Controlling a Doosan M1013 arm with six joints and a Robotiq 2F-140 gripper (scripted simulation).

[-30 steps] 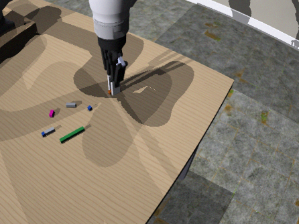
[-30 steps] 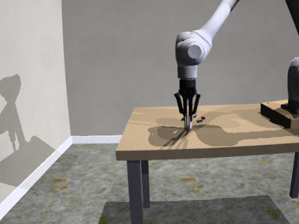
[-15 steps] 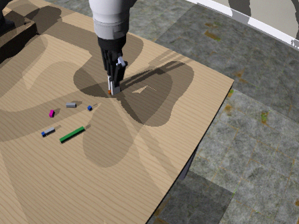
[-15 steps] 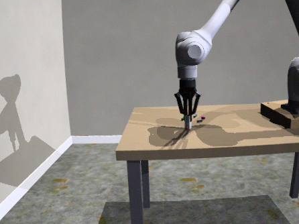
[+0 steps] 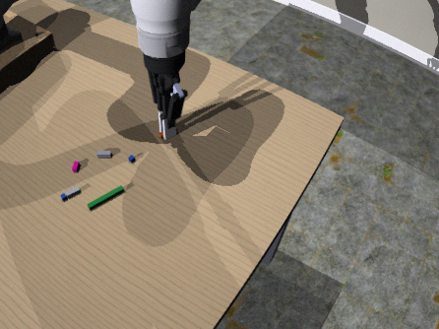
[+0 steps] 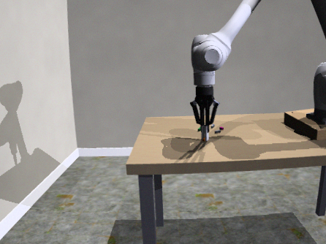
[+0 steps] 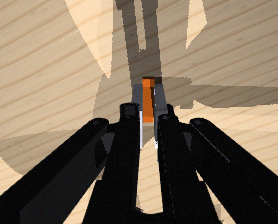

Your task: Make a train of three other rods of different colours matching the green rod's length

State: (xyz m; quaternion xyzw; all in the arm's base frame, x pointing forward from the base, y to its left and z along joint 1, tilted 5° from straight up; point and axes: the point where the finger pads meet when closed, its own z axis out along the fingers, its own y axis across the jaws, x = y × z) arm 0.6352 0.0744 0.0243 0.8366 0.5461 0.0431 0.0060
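My gripper (image 5: 165, 134) stands upright at the table's middle, its fingertips down at the table top. In the wrist view (image 7: 148, 97) the fingers are shut on an orange rod (image 7: 147, 91), whose end shows between the pads. The orange rod (image 5: 160, 135) peeks out at the fingertips in the top view. The green rod (image 5: 105, 197) lies flat to the front left. A grey rod (image 5: 74, 191) lies end to end with a blue rod (image 5: 64, 196) left of the green one. A second grey rod (image 5: 103, 154), a second blue rod (image 5: 132, 159) and a magenta rod (image 5: 76, 166) lie apart.
The arm's dark base block (image 6: 303, 123) sits at the table's far end. The table's edge (image 5: 315, 164) runs to the right of the gripper. In the exterior view the gripper (image 6: 205, 137) stands in front of the other rods.
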